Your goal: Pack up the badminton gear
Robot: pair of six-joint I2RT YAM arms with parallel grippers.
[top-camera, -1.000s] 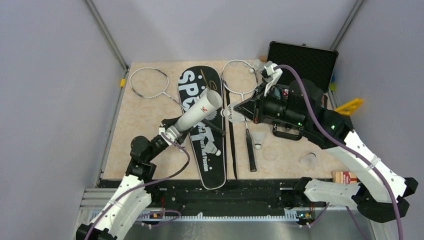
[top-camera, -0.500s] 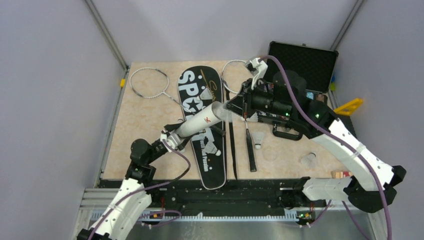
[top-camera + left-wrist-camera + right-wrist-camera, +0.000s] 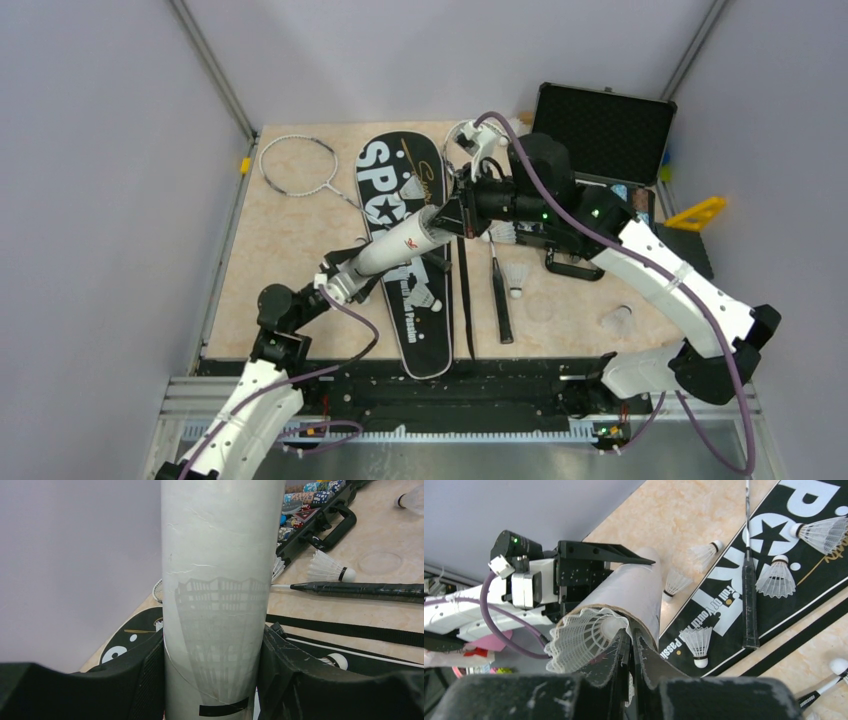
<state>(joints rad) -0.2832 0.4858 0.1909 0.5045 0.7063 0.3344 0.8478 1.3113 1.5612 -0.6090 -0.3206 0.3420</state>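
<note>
Tube: one white tube, tilted above the bag, clamped between the left fingers.
Tube mouth: one shuttlecock sits in it, its feather rim pinched by the nearly closed right fingers.
Loose: two shuttlecocks on the desk beside the bag, and another shuttlecock by a racket handle.
On the bag's face: three more, real or printed I cannot tell.
Rackets: two. The left racket lies far left. The second racket lies right of the bag, its head partly hidden by the right arm.
Nearby: a black strap and an open chip case.

Two rackets, one black bag, one white tube, one hard case, and at least seven shuttlecocks can be counted.
</note>
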